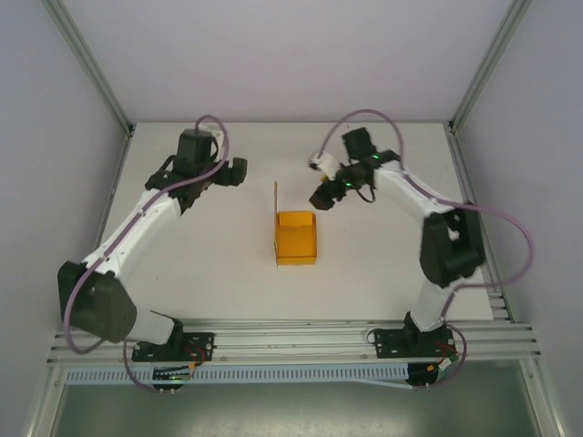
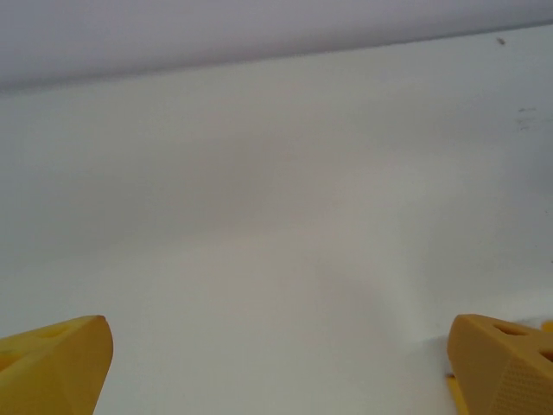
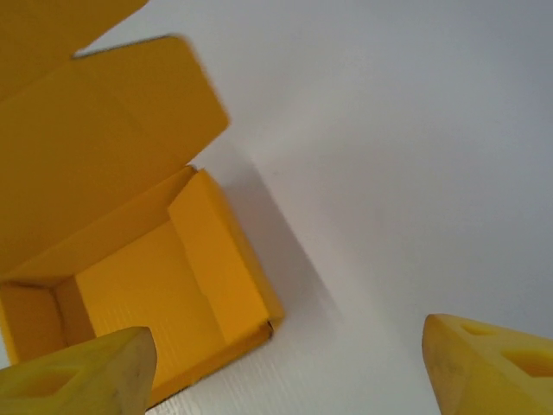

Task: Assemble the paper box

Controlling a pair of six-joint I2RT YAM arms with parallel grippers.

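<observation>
The paper box (image 1: 296, 238) is an orange-yellow card box standing open-topped at the middle of the table, its lid flap (image 1: 276, 202) upright along the left side. In the right wrist view the box (image 3: 147, 294) lies at the left, showing its hollow inside and raised lid. My right gripper (image 1: 322, 194) hovers just behind the box's far right corner, open; its yellow fingertips (image 3: 78, 376) stand wide apart around bare table. My left gripper (image 1: 237, 170) is off to the box's far left, open, its fingertips (image 2: 56, 367) spread over bare table with nothing between them.
The white table (image 1: 383, 273) is enclosed by pale walls with metal corner posts (image 1: 91, 68). Aluminium rails (image 1: 291, 337) carrying both arm bases run along the near edge. Bare table surrounds the box on all sides.
</observation>
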